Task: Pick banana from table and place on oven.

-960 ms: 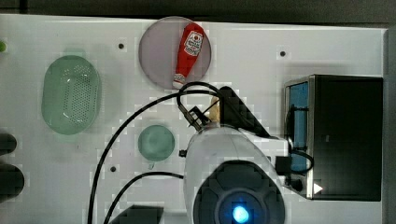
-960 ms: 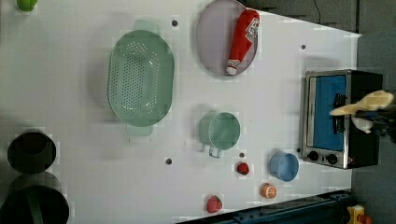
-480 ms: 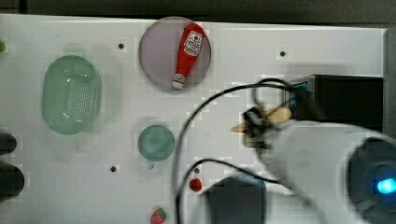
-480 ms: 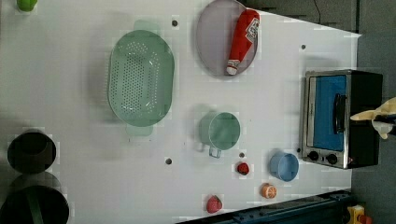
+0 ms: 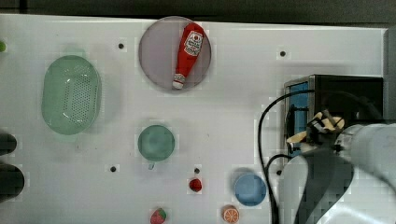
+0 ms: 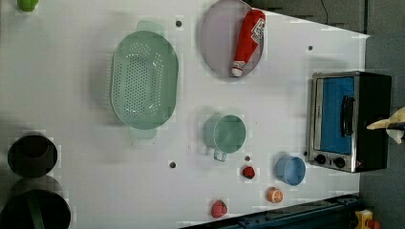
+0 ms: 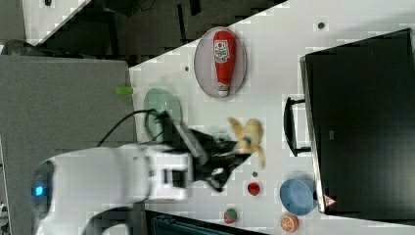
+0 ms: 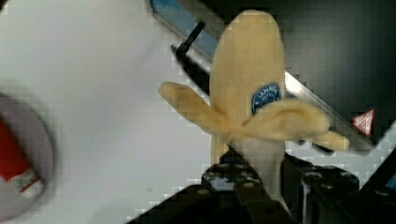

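Note:
The pale yellow peeled banana [image 8: 245,84] hangs in the air with my gripper [image 8: 247,158] shut on its lower part. From the top view, the banana [image 5: 332,122] and gripper [image 5: 320,128] sit over the front edge of the oven [image 5: 350,91], by its blue glass door. The left view has the banana [image 6: 389,124] at its right edge, beside the oven [image 6: 351,121] and its black top. In the right view the banana [image 7: 249,134] and gripper [image 7: 240,149] appear left of the oven [image 7: 362,127] handle. The white table [image 5: 233,102] lies below.
A ketchup bottle [image 5: 187,53] lies on a grey plate [image 5: 154,56]. A green colander [image 5: 71,95], green cup [image 5: 156,143], blue bowl [image 5: 250,189], orange slice [image 5: 230,214], strawberry [image 5: 159,216] and a small red item [image 5: 195,185] stand on the table. Black cable [image 5: 266,140] loops beside the arm.
My gripper has carried the banana from over the table's middle toward the top view's right, and now holds it over the oven's front edge.

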